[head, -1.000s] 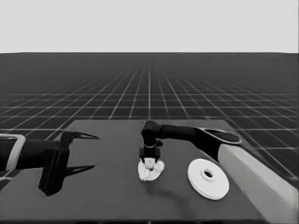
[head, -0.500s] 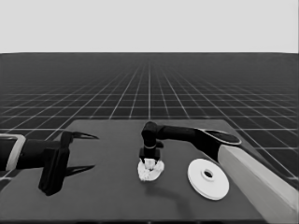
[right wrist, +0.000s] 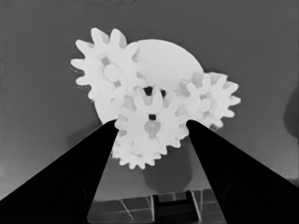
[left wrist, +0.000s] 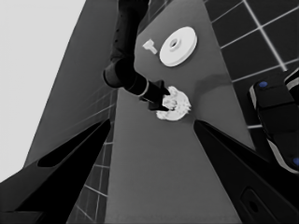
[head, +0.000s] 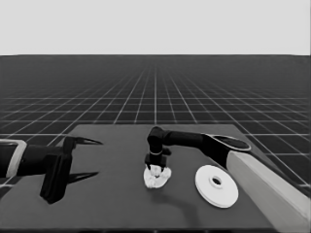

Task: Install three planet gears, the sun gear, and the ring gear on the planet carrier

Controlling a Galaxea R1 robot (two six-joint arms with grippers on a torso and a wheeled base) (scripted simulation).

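I have the right gripper (head: 156, 167) standing point-down over the smaller round part (head: 157, 177) near the table's middle, and its jaws are clamped on a gear (right wrist: 150, 126) that hangs just above the part's centre hole. In the right wrist view two gears already sit on the part, one gear (right wrist: 106, 70) at about ten o'clock from the hole and another (right wrist: 209, 99) at about three o'clock, and a third toothed rim (right wrist: 136, 156) shows below the held gear, at about six o'clock. With three spots taken round the hole, I judge the held one to be the centre gear, kept directly over the hole so its teeth can drop between the other three. The risk I see is teeth landing on teeth, so I would want a slight turn on the way down. The larger round part (head: 216, 185) lies at about three o'clock from the assembly, well apart, waiting to go on top last. The thin white piece (left wrist: 149, 45) lies just beside it. The left gripper (head: 91, 158) is parked over the table's left end, at nine o'clock from the work, jaws apart and holding nothing, clear of the right arm's reach.
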